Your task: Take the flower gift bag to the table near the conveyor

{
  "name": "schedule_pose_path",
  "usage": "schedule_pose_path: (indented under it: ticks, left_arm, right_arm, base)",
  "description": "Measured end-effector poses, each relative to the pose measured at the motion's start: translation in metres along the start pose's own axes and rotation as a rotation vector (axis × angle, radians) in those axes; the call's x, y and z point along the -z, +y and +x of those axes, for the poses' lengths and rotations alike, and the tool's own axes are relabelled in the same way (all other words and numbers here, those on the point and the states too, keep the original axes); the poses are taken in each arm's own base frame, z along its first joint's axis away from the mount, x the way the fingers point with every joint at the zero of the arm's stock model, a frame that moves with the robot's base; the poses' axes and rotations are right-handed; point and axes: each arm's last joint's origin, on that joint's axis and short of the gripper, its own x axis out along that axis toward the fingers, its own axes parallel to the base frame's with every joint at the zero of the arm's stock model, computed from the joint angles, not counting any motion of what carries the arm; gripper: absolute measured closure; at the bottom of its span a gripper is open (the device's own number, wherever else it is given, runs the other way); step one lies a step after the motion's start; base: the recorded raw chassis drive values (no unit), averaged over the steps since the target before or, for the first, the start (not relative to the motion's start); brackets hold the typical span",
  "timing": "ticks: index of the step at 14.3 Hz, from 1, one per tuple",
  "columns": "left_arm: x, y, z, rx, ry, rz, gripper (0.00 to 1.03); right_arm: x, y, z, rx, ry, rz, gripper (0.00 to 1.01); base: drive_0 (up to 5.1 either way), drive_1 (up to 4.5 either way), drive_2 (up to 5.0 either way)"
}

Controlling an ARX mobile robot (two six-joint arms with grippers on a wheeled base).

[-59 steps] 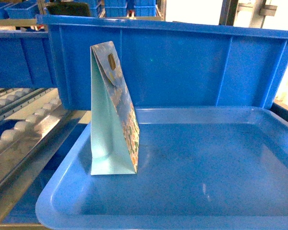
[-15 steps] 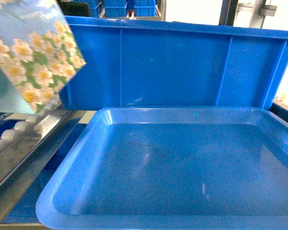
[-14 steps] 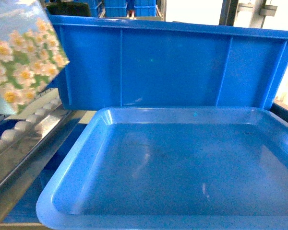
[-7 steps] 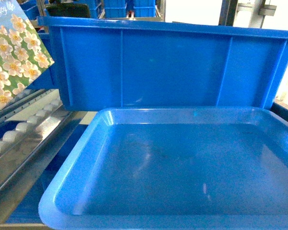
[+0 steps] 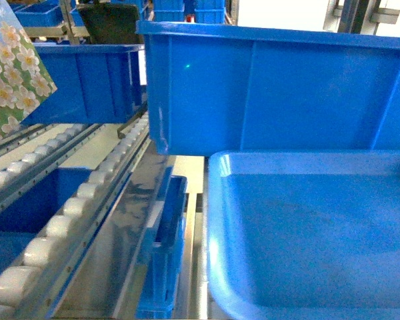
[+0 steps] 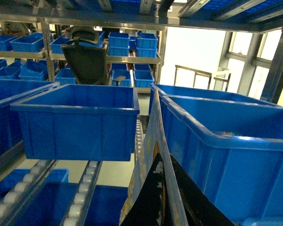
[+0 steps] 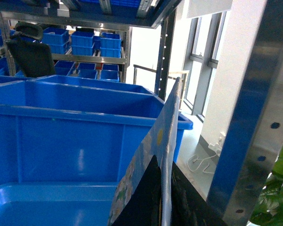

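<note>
While you look through the head camera, the gift bag (image 5: 10, 80) hangs at the far left edge, tilted, its white-flowered face towards you and partly cut off by the frame. It is up in the air above the conveyor (image 5: 67, 207), whose white rollers slope down towards the bottom left, and it touches none of them. A small blue bin (image 5: 87, 83) sits on the tracks just behind the bag. A large blue bin (image 5: 273, 100) fills the upper right, with a shallow blue tray (image 5: 217, 200) in front of it.

From the left wrist you see the left gripper (image 6: 167, 188) clenched on the bag, its dark fingers (image 6: 148, 193) pressed on either side of the thin paper edge that rises between them.

From the right wrist, the right gripper (image 7: 165, 197) is likewise clamped on a flowered bag edge beside the large bin. You cannot tell whether this is the same bag or another one.
</note>
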Motion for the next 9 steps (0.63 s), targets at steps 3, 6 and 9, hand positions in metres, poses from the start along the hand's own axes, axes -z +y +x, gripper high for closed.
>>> schedule_pose_path:
  ticks: [3,6,9]
  left_arm:
    - [0.0001,0.0,0.0001,0.0,0.0,0.001,1.01]
    - [0.0001,0.0,0.0,0.0,0.0,0.001,1.01]
    - [0.0001,0.0002,0.0001,-0.002,0.001,0.002,1.01]
  right_arm:
    - [0.0006,0.0002,0.0003,-0.001,0.005,-0.001,0.98]
    - [0.0003,0.0001,0.0001,-0.003,0.003,0.0,0.98]
    - [0.0006,0.0002,0.0003,-0.004,0.005,-0.001,0.98]
  base:
    - [-4.8,1.46,3.5]
    - [-4.6,1.13,3.9]
    - [-4.3,0.09,4.3]
